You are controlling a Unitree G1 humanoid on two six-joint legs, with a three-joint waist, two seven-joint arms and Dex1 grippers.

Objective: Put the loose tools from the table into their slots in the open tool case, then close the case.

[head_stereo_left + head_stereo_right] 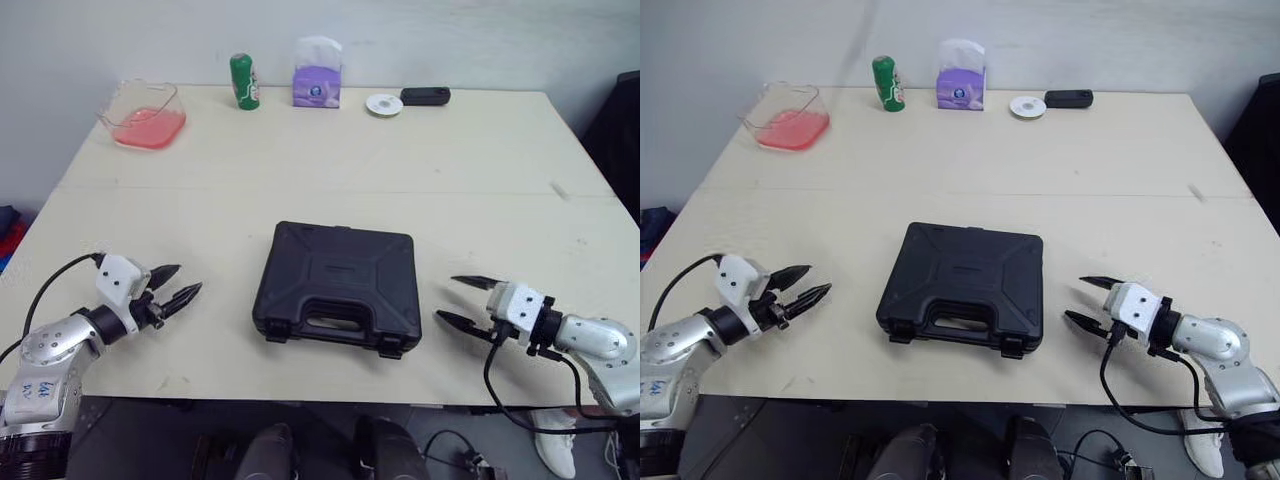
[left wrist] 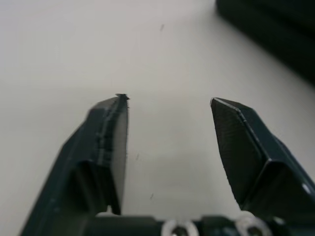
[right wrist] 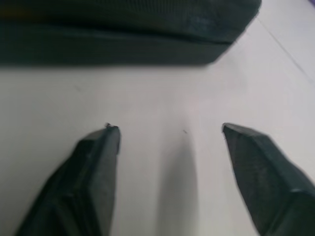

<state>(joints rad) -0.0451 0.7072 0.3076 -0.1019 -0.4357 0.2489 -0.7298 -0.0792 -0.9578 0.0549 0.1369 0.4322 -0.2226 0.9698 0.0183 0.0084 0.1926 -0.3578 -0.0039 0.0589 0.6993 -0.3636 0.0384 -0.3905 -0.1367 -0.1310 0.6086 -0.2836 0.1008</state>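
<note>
Flanking the closed tool case [image 1: 335, 288], the left gripper [image 1: 190, 278] and right gripper [image 1: 445, 297] were held clear of it, fingers released and empty. No grasp was judged needed.

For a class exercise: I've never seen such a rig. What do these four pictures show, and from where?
A two-armed humanoid robot faces a pale table. Two wide pictures come from its head cameras; two close ones from its wrists, looking along black fingers. A black plastic tool case lies shut between the left gripper and right gripper, both open and empty. At the far edge: a clear container with pink contents, green can, purple tissue pack, white disc, small black device.
</note>
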